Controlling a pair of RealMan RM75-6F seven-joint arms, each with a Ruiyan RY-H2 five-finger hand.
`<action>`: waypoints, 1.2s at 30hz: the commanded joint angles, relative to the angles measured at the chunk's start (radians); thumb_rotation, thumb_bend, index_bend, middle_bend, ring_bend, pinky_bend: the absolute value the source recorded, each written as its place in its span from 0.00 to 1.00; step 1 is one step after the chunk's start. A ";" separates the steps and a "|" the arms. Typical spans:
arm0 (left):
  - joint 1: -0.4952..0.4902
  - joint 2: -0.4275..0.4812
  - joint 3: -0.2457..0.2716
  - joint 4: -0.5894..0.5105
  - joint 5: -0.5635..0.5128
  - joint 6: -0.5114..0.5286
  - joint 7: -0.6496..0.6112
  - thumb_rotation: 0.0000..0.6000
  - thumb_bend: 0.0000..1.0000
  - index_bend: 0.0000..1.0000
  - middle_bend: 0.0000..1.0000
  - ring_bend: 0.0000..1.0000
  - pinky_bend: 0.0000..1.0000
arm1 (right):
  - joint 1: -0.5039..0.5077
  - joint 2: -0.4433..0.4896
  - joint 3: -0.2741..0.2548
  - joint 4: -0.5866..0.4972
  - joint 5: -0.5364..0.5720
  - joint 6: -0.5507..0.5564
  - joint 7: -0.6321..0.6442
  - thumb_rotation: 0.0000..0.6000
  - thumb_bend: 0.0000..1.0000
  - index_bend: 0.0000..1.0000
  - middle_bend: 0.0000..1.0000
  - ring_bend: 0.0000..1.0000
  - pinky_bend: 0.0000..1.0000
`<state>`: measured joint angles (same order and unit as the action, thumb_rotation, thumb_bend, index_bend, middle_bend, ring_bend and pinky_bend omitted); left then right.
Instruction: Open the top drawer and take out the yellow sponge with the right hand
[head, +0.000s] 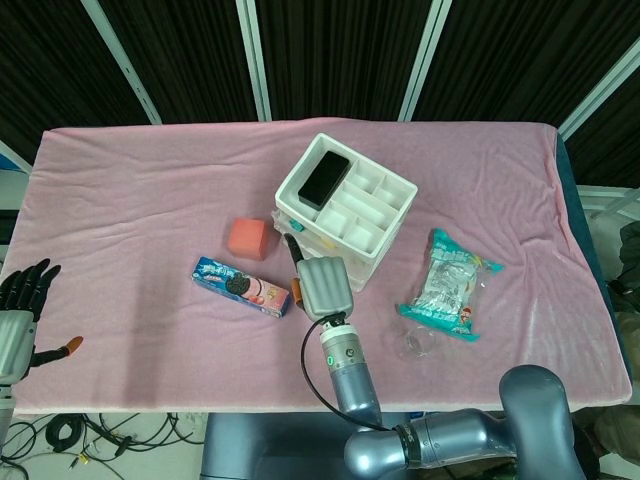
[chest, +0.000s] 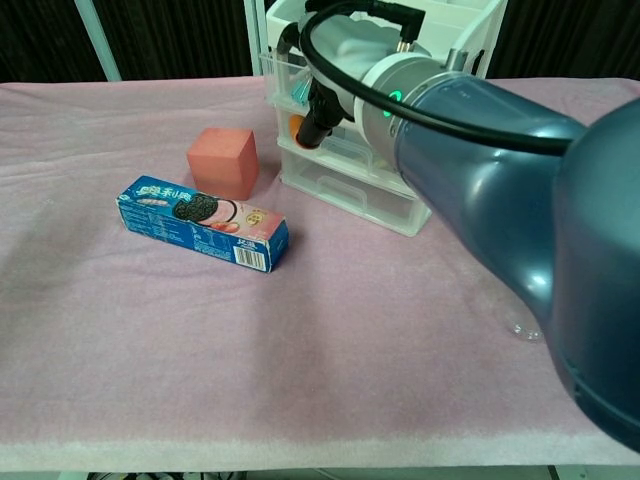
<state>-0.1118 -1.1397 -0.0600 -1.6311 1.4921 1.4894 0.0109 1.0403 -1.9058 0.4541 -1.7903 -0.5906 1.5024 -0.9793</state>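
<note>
One right hand (chest: 335, 75) | at top drawer (chest: 285, 85) front | grasp unclear (fingers hidden)

A robotics lab: black acoustic panels (head: 330, 50) across the top of the frame, cables (head: 70, 432) trailing at lower left under the pink-draped table (head: 130, 200).

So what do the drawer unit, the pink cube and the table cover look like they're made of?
Drawer unit: likely hard plastic, a glossy white frame with see-through drawer fronts. Pink cube: probably foam or sponge, matte with softly rounded edges. Table cover: soft pink cloth, wrinkled, with a fuzzy nap.
</note>
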 joint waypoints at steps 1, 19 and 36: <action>0.000 0.000 0.000 0.000 0.000 0.001 -0.001 1.00 0.00 0.00 0.00 0.00 0.00 | 0.016 -0.008 0.026 0.006 0.032 -0.004 -0.023 1.00 0.44 0.13 0.79 0.87 0.79; -0.001 0.003 -0.003 -0.001 -0.007 -0.004 -0.010 1.00 0.00 0.00 0.00 0.00 0.00 | 0.098 -0.043 0.112 0.080 0.149 -0.028 -0.092 1.00 0.44 0.10 0.79 0.87 0.79; -0.002 0.004 -0.003 -0.004 -0.009 -0.008 -0.012 1.00 0.00 0.00 0.00 0.00 0.00 | 0.141 -0.047 0.146 0.149 0.221 -0.029 -0.130 1.00 0.44 0.08 0.79 0.87 0.79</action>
<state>-0.1135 -1.1354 -0.0625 -1.6353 1.4830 1.4817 -0.0014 1.1812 -1.9531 0.6000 -1.6414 -0.3700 1.4732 -1.1093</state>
